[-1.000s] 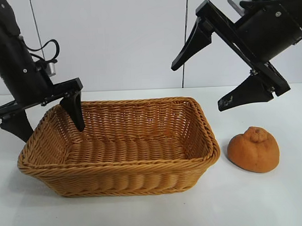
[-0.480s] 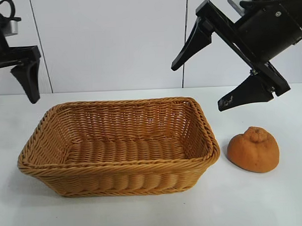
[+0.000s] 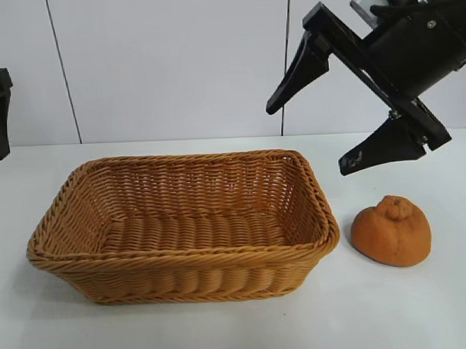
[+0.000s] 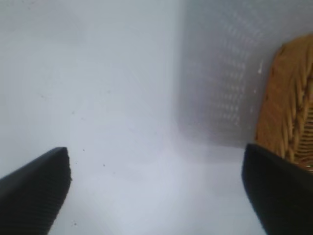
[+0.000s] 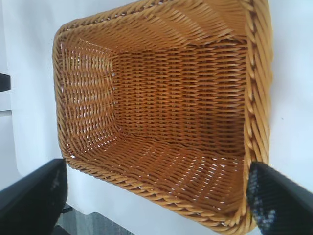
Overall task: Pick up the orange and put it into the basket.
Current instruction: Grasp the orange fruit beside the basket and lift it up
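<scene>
The orange (image 3: 391, 231) sits on the white table (image 3: 421, 306), just beside the basket's (image 3: 182, 257) right end and not inside it. It lies below the right gripper (image 3: 317, 124), under its lower fingertip and apart from it. That gripper hangs tilted above the basket's right end, fingers spread wide and holding nothing. The left gripper (image 4: 156, 188) is up at the exterior view's left edge, beyond the basket's left end, well apart from the orange, its fingers (image 4: 34, 188) likewise spread with only bare table between them.
</scene>
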Controlling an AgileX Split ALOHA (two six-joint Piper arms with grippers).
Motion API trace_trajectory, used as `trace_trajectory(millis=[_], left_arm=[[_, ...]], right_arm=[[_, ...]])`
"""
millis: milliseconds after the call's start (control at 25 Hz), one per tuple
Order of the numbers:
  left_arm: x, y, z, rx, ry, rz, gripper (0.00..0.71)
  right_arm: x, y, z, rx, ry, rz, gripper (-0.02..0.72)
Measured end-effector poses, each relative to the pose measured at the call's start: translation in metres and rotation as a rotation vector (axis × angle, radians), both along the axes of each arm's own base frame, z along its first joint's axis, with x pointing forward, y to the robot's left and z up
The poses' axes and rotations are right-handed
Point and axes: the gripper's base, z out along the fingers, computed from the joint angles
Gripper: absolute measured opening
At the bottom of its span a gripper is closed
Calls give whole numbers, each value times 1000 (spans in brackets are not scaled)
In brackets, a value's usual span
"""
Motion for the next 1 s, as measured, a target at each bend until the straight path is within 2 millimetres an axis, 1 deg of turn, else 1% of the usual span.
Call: trace_trajectory(millis=[120, 240, 280, 400, 560, 680, 840, 920, 1000], left_arm=[[-12, 0, 27, 1, -69, 0, 675], [-35, 0, 53, 3, -128, -1, 675], [-45, -1, 62, 4, -150, -1, 675], [-80, -1, 77, 8, -187, -1, 673], [-136, -1, 89, 16, -231, -3, 673], [-177, -1, 87, 19, -256, -3, 673], [-230, -2, 73, 22, -290, -3, 673], [-251, -2, 63, 23, -320, -1, 673], [-270, -2, 55, 24, -386, 4, 673]], right_arm=[[0, 0, 0, 0, 1, 2, 682], [0, 0, 0, 0, 4, 4, 682], [-1, 0, 0, 1, 4, 4, 682], [-2, 0, 0, 3, 13, 12, 682], [-3, 1, 0, 8, 28, 26, 682], [-4, 1, 0, 10, 36, 33, 682], [-4, 1, 0, 11, 38, 34, 682], [-4, 1, 0, 11, 38, 34, 682], [-5, 1, 0, 11, 38, 34, 682]])
